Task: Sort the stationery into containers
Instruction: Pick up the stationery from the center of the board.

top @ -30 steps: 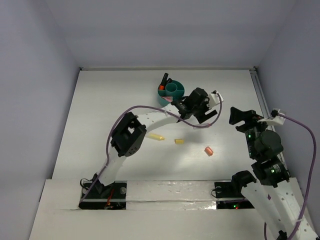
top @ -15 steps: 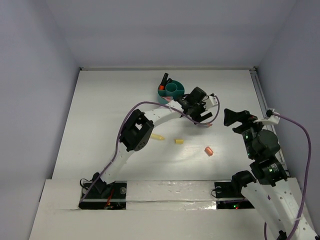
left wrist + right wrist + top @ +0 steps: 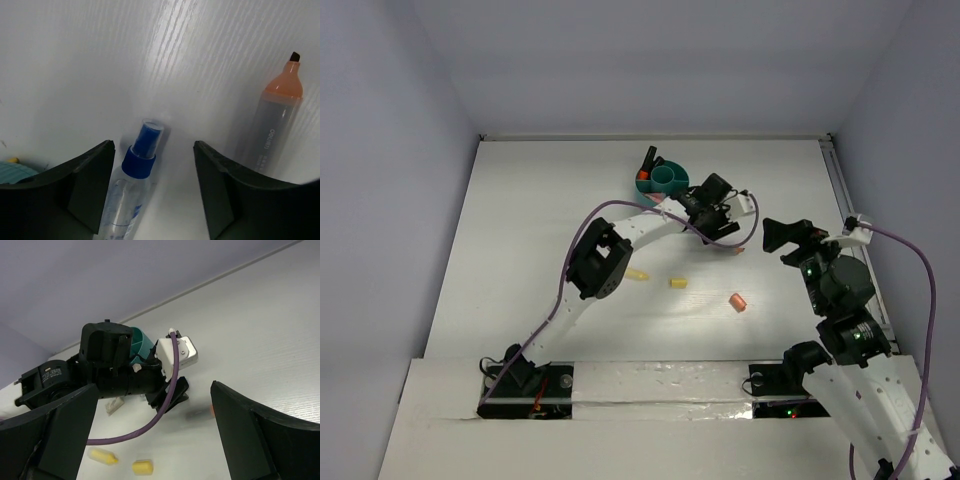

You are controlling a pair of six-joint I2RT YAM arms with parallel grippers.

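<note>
My left wrist view shows the left gripper (image 3: 153, 146) with its fingers spread wide, straddling a clear blue-capped spray bottle (image 3: 136, 162) that lies flat on the surface (image 3: 540, 220). A grey marker with an orange tip (image 3: 272, 127) lies just beyond one finger. From above, this spot sits just right of the teal organizer (image 3: 663, 183), at far centre. The right gripper (image 3: 155, 386) hovers further right, spread apart and empty. Two yellow bits (image 3: 637, 274) (image 3: 677, 283) and an orange bit (image 3: 738, 301) lie nearer me.
</note>
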